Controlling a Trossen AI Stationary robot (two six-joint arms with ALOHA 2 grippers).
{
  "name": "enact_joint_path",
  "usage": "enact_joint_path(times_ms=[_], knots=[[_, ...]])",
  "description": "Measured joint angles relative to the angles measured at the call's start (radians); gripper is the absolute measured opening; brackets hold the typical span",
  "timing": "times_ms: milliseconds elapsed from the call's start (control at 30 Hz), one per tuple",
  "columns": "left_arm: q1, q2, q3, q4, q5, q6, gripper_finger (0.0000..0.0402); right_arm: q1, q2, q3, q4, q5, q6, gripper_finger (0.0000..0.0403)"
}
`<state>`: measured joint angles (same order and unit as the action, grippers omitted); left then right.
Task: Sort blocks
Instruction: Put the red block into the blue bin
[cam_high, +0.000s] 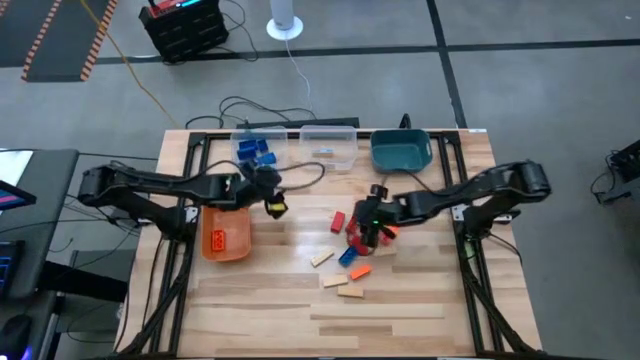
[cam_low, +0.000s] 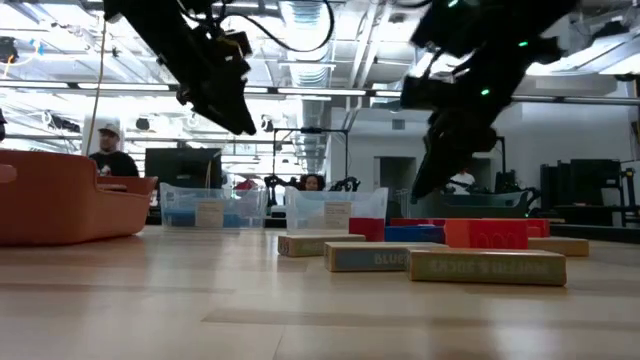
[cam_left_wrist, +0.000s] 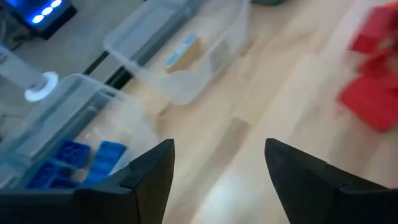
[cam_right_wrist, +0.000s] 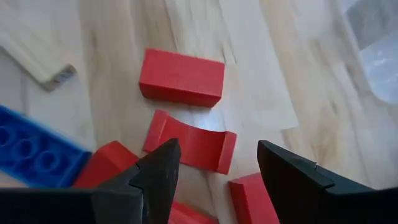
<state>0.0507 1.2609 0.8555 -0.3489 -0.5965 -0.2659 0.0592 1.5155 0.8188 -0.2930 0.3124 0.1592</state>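
Clear bin (cam_high: 259, 147) at the back left holds blue studded bricks (cam_left_wrist: 93, 162). Middle clear bin (cam_high: 330, 145) has one tan wood piece (cam_left_wrist: 183, 51). Teal bin (cam_high: 401, 150) contents: can't tell. Orange bin (cam_high: 226, 233) sits front left.

Left gripper (cam_high: 272, 200), fingers apart, nothing held, hovers near the orange bin. Right gripper (cam_right_wrist: 214, 171), jaws apart, empty, hangs over loose red blocks (cam_right_wrist: 181, 77), one with a curved top, on the wood table (cam_high: 400, 300). Flat tan pieces (cam_high: 350, 291) lie just in front.

Three bins (cam_high: 327, 147) stand in a row at the table's (cam_high: 400, 310) upper edge. A fourth bin (cam_high: 226, 234) lies left of centre. Loose blocks (cam_high: 345, 262) cluster right of centre, spreading toward the lower middle.
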Motion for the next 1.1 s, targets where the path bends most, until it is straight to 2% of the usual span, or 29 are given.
enact_joint_path(times_ms=[200,367,467,667,767,933,1100], knots=[[-0.11,-0.007,0.0,-0.01,-0.092,-0.024,0.024,-0.062,0.116,0.059,-0.049,-0.006,-0.003,0.0248],[-0.143,-0.008,0.0,-0.053,-0.131,-0.047,0.024,-0.121,0.161,0.059,-0.048,-0.103,0.002,0.0237],[-0.143,-0.008,0.0,-0.085,-0.141,-0.063,0.024,-0.142,0.173,0.061,-0.038,-0.129,0.006,0.0201],[-0.143,-0.008,-0.001,-0.1,-0.149,-0.068,0.024,-0.145,0.168,0.06,-0.029,-0.13,-0.007,0.0093],[-0.143,-0.008,-0.001,-0.11,-0.149,-0.071,0.024,-0.145,0.163,0.062,-0.019,-0.135,-0.018,0.0054],[-0.153,-0.05,-0.001,-0.166,-0.151,-0.095,0.024,-0.146,0.15,0.061,-0.029,-0.139,-0.053,0.0052],[-0.164,-0.135,-0.001,-0.187,-0.154,-0.098,0.024,-0.17,0.065,0.056,-0.038,-0.136,-0.103,0.0063]])
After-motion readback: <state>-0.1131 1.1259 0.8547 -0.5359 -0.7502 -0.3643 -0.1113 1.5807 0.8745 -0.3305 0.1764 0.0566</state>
